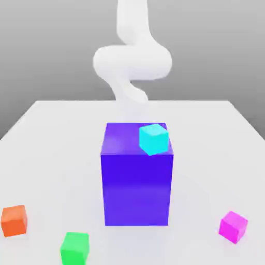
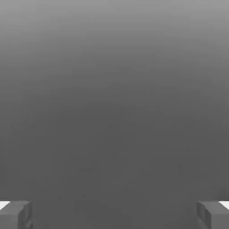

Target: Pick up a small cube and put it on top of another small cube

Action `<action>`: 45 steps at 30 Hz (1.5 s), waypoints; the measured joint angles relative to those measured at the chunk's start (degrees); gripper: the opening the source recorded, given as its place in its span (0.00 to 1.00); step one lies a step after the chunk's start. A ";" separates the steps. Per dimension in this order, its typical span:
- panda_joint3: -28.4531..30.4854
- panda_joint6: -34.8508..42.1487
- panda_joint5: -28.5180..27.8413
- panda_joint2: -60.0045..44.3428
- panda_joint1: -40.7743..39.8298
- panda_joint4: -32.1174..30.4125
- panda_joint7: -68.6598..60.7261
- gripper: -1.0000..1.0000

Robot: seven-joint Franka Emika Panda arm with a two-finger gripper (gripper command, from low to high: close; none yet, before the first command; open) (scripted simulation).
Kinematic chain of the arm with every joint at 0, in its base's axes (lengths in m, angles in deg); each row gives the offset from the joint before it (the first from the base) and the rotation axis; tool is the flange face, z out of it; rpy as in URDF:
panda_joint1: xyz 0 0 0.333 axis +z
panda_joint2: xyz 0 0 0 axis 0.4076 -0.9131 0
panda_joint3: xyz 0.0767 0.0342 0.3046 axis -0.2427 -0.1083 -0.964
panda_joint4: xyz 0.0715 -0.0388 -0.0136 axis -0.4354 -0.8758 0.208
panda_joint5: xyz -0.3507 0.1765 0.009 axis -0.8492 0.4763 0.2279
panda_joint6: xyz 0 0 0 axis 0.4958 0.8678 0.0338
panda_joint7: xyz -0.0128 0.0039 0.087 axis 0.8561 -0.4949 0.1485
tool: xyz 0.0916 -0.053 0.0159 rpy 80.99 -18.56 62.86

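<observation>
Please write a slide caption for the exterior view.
Cyan cube on a tall blue block; orange, green, pink cubes nearby.

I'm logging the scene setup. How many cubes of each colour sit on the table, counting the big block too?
Large blue block: 1
Small cyan cube: 1
Small orange cube: 1
Small green cube: 1
Small magenta cube: 1
Total: 5

A tall purple block point(image 1: 137, 181) is standing at the middle of the white counter point(image 1: 52, 134), with a cyan cube point(image 1: 153, 138) sitting tilted on its top toward the exterior view's right. An orange cube point(image 1: 14, 220) and a green cube point(image 1: 75, 248) are lying near the front on the exterior view's left, a magenta cube point(image 1: 233, 226) on its right. The white arm point(image 1: 132, 62) is curving behind the block.
</observation>
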 joint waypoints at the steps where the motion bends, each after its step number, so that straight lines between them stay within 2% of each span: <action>1: -0.69 -0.90 -0.26 -2.25 0.41 -0.37 -0.28 0.50; 17: -10.71 -14.22 -5.77 -35.65 7.38 -5.87 -3.08 0.50; 25: -13.31 -20.83 -8.83 -52.30 12.85 -8.59 -4.26 0.50; 28: -12.41 -24.50 -11.21 -58.56 14.77 -8.34 -3.09 0.50; 31: -9.07 -29.17 -14.22 -64.77 17.63 -7.07 -0.88 0.50; 32: -8.38 -30.08 -14.79 -65.95 18.22 -6.80 -0.45 0.00; 39: -8.52 -29.96 -14.81 -65.82 18.10 -6.84 -0.42 0.00; 43: -12.06 -24.55 -10.72 -58.73 15.43 -8.47 -3.53 0.00; 45: -11.38 -22.11 -8.34 -55.77 13.25 -8.91 -3.85 0.00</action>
